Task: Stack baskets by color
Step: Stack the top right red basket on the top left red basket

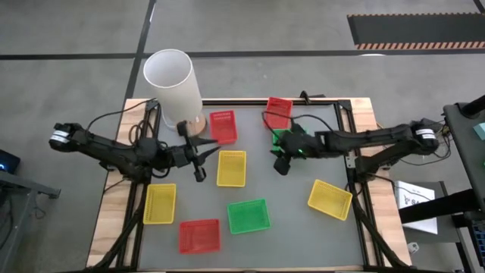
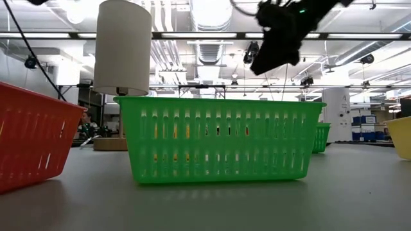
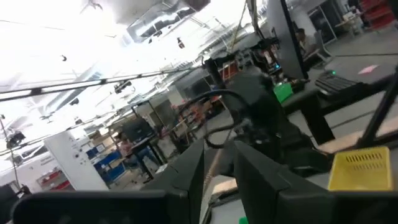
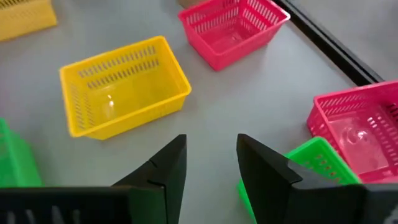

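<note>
Several baskets lie apart on the grey table. Red ones sit at the back (image 1: 223, 127), the back right (image 1: 279, 111) and the front (image 1: 199, 236). Yellow ones lie mid-table (image 1: 231, 167), front left (image 1: 160, 203) and right (image 1: 330, 199). One green basket (image 1: 248, 216) stands at the front, another (image 1: 284, 139) under my right arm. My right gripper (image 4: 211, 158) hangs open above the table, the second green basket (image 4: 317, 163) just beside and below it. My left gripper (image 3: 217, 171) hovers left of the middle yellow basket, its fingers a little apart with nothing between them.
A tall white cylinder (image 1: 173, 87) stands on a wooden base at the table's back left, close to my left arm. A black frame (image 1: 345, 129) runs along the table's far and right edges. Bare table surface lies between the middle yellow basket and the right one.
</note>
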`<control>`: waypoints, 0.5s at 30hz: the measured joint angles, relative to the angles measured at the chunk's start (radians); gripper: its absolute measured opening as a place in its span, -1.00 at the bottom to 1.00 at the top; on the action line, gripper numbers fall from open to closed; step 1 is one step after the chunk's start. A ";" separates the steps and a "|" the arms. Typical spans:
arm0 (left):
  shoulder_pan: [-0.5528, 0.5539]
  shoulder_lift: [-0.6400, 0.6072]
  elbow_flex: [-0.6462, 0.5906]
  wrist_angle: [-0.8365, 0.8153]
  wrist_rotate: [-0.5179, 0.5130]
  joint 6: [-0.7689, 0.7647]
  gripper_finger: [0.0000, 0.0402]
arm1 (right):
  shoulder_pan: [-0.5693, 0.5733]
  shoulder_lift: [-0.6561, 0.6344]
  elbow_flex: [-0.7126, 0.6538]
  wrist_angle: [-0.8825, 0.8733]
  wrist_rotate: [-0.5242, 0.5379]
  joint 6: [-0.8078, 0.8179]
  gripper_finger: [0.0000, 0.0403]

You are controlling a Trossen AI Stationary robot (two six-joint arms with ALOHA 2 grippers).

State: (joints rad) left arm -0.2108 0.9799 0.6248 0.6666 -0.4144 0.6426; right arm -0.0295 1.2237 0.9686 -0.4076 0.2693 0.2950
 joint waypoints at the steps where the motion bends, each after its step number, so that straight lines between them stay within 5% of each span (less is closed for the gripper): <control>1: 0.000 -0.013 -0.018 -0.003 -0.002 0.000 -0.65 | -0.020 0.026 0.029 -0.020 -0.018 -0.011 -0.32; 15: 0.000 -0.266 -0.192 0.005 -0.011 -0.002 -0.65 | -0.329 0.351 0.396 -0.319 -0.222 -0.147 -0.22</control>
State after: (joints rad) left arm -0.2111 0.7136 0.4332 0.6712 -0.4251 0.6407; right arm -0.3580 1.5745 1.3649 -0.7270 0.0473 0.1476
